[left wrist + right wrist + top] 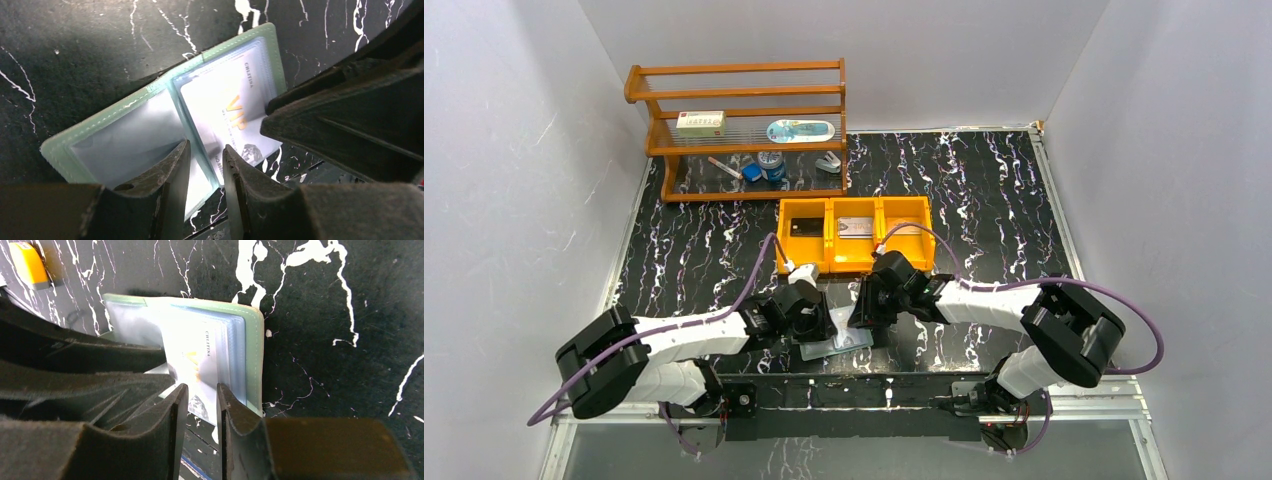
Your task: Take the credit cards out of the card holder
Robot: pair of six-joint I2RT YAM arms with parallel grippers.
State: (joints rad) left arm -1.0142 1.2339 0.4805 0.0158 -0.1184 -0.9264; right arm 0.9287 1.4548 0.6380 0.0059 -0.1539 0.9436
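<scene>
- The right tool [201, 387] is narrowly open over a pale credit card [225, 100] lettered VIP. The left tool [206, 146], its jaws narrowly apart, sits at the fold of the card holder [115, 145]; we cannot tell whether it grips or only presses.
- The card holder lies spread open on the desk [75, 60] between the two arms. Most of the card is inside the pocket of the panel nearer the right tool.
- We judge the holder may drag along with the card if the left tool's hold is weak.
- The thin, glossy card could slip from a small bite.
- The tools crowd close together and might knock each other.
- The fingers hide the holder's near edge, and we cannot make out whether more cards sit in the layered pockets.
</scene>
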